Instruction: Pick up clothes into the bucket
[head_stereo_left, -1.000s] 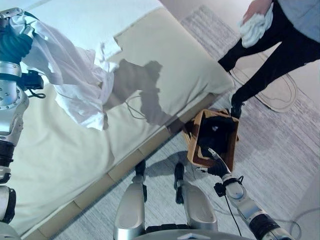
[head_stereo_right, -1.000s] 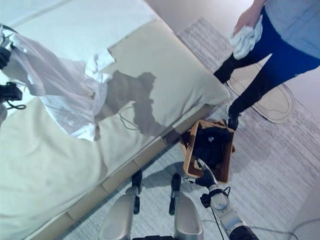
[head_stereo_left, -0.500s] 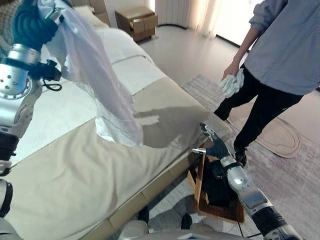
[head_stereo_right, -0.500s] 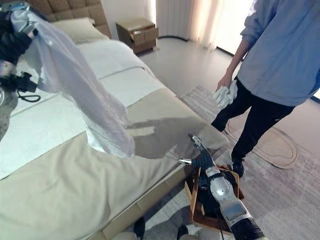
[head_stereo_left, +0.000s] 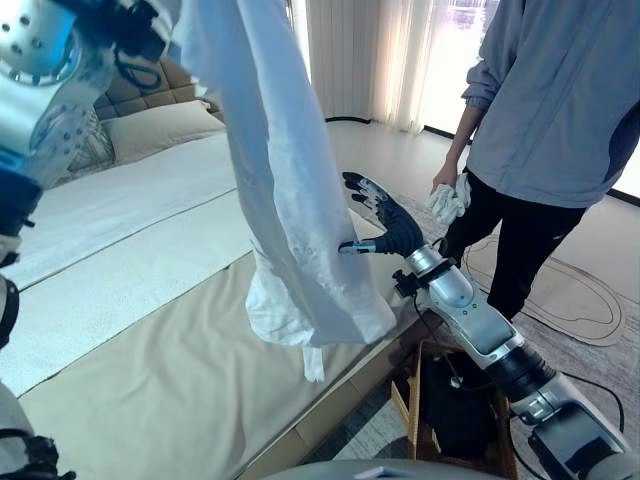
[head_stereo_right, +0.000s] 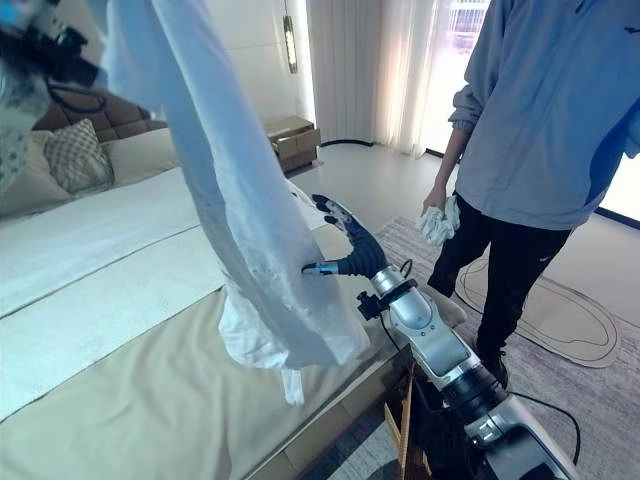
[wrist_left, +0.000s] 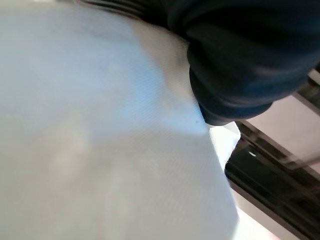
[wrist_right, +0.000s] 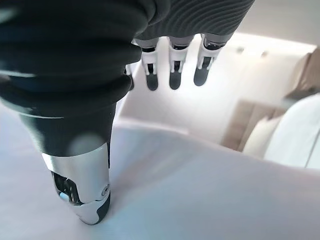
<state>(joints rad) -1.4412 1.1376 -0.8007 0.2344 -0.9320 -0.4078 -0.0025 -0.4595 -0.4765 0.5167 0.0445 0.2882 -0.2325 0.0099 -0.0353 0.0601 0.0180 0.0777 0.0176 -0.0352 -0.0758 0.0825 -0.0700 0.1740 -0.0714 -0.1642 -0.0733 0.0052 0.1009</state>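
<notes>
white shirt (head_stereo_left: 290, 190) hangs from the raised left arm over the bed (head_stereo_left: 150, 340), left hand grip hidden, can't tell. right hand (head_stereo_left: 385, 222) fingers spread, thumb tip touching shirt. basket (head_stereo_left: 455, 420) on floor at right, person (head_stereo_left: 560, 110) w/ cloth behind.

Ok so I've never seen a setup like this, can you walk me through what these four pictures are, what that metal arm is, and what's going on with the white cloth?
This is a humanoid robot with two arms, seen through its own cameras. Two pictures come from a pair of cameras on its head, side by side, so they look nearly alike. The other two come from cameras on its wrists, looking along each robot hand from very close.

The left robot hand, raised high, holds up a white shirt, which hangs over a bed. The right robot hand reaches toward the shirt with fingers straight, its thumb at the cloth.

By the bed's edge stands a wooden basket with dark clothes inside. A person stands close by, holding a small white cloth.
</notes>
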